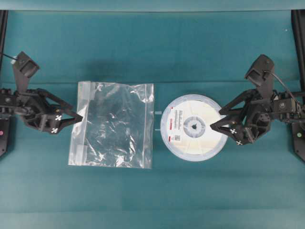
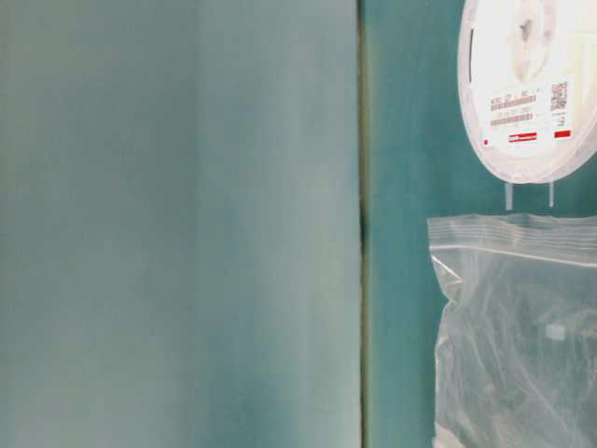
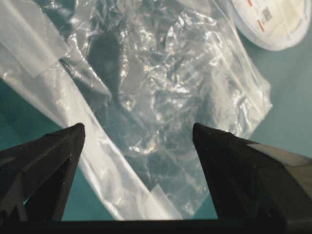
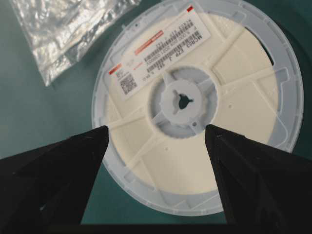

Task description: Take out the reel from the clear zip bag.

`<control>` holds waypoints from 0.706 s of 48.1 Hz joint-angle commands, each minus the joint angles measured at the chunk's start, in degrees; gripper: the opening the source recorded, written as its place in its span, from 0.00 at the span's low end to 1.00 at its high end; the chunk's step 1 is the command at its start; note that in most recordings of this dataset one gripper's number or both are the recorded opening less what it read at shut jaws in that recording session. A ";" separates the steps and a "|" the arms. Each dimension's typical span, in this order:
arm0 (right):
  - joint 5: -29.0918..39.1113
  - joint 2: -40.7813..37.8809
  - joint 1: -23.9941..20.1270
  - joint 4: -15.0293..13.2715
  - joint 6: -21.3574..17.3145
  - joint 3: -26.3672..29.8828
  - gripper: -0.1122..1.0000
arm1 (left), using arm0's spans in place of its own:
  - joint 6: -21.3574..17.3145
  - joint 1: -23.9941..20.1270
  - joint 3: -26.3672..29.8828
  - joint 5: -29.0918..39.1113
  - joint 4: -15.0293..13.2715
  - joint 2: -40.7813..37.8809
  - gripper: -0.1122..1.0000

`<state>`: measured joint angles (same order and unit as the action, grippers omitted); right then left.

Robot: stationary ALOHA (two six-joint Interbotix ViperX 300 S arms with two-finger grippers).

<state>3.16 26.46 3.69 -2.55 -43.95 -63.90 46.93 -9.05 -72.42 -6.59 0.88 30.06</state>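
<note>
I find the reel (image 1: 193,127) lying flat on the bench (image 1: 143,191), outside the bag (image 1: 114,125) and just to its right. The bag lies flat, zip strip on its right edge. My left hand (image 1: 74,121), released, sits at the bag's left edge. My right hand (image 1: 217,123), also released, hovers over the reel's right side, holding nothing.

Reel (image 1: 193,127) flat outside, beside empty crinkled clear zip bag (image 1: 114,125)

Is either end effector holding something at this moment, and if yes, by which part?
Nothing is held. The left end effector is open above the bag, and the right end effector is open above the reel, which lies outside the bag.
</note>
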 commanded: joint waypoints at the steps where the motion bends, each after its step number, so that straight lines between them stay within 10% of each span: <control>1: -0.53 0.88 -0.09 -0.18 0.88 1.05 0.91 | -0.79 0.09 1.05 3.16 0.18 3.43 0.96; 34: -2.02 3.25 -0.53 -6.42 1.14 2.72 0.91 | -11.60 3.25 2.02 11.16 0.18 15.82 0.96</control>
<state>1.85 28.74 3.52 -7.21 -43.68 -62.75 35.68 -6.06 -72.16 4.83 0.88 45.97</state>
